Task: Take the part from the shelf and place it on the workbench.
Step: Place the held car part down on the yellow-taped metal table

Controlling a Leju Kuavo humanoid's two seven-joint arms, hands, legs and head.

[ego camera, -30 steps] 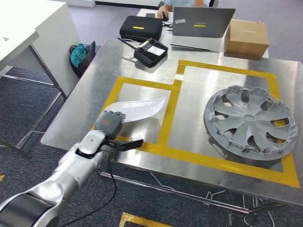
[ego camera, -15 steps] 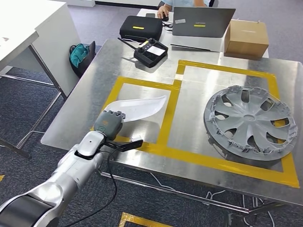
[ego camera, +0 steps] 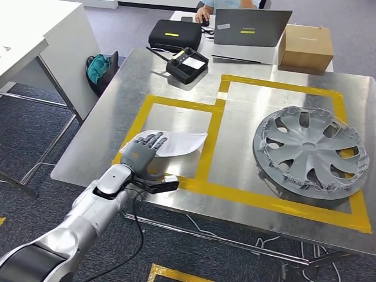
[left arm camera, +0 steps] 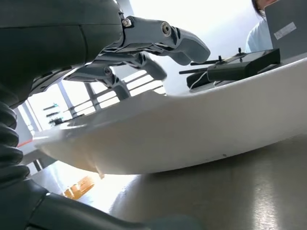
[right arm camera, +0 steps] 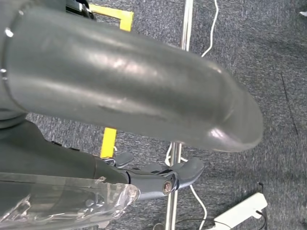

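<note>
The white part (ego camera: 175,143) lies flat on the metal worktop (ego camera: 111,123), inside the left-hand square marked out in yellow tape (ego camera: 212,138). The left hand (ego camera: 141,154) is stretched out over the part's near end with its fingers (ego camera: 155,140) straight and spread, not closed around anything. From the left wrist view the fingers (left arm camera: 159,38) hang just above the part (left arm camera: 188,132) with a gap of daylight under them, so the hand has no hold on it; whether the palm touches the part cannot be told. The part's underside rests on the worktop (left arm camera: 235,187) in that view. The right hand (right arm camera: 159,179) hangs down by the carpeted floor (right arm camera: 253,57), its thumb and fingers extended, with a clear plastic piece (right arm camera: 65,199) lying against them; whether the hand grips it cannot be told. On the worktop's right square sits a grey wheel cover (ego camera: 310,151), well apart from the part. At the far edge lie a black controller (ego camera: 187,64) and a black case (ego camera: 174,34), with a laptop (ego camera: 251,28) and a cardboard box (ego camera: 306,47) on the desk behind. A person's hand (ego camera: 203,13) rests beside the laptop.
</note>
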